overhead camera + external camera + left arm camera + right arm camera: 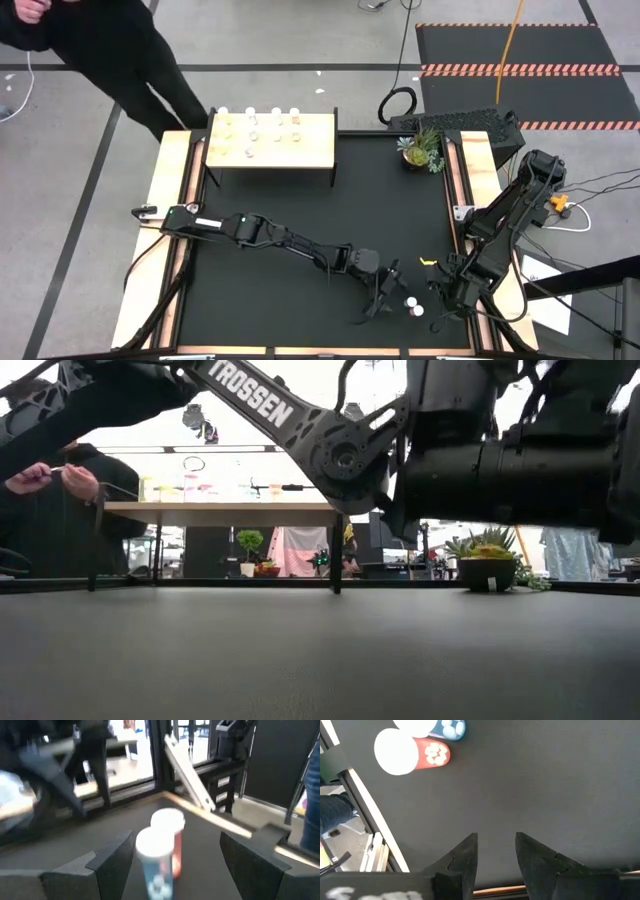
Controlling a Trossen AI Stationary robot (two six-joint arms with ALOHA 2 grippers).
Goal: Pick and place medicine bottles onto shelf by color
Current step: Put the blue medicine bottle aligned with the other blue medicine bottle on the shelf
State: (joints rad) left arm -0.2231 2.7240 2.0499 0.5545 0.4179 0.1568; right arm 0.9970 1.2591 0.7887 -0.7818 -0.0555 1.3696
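Observation:
Two medicine bottles with white caps stand upright on the black table near its front right: a blue one (154, 865) and a red one (175, 851) close behind it, seen from above as two caps (413, 306). My left gripper (388, 290) lies low and level just left of them. It is open, its fingers (107, 865) on either side of the blue bottle without touching it. My right gripper (496, 842) hangs over bare table just right of the pair, open and holding nothing. The shelf (270, 140) at the far left carries several bottles.
A potted plant (422, 148) stands at the far right. Wooden side rails (455, 180) edge the table. A person in dark clothes (110, 50) stands beyond the far left corner. Bare black table (300, 200) lies between the shelf and the grippers.

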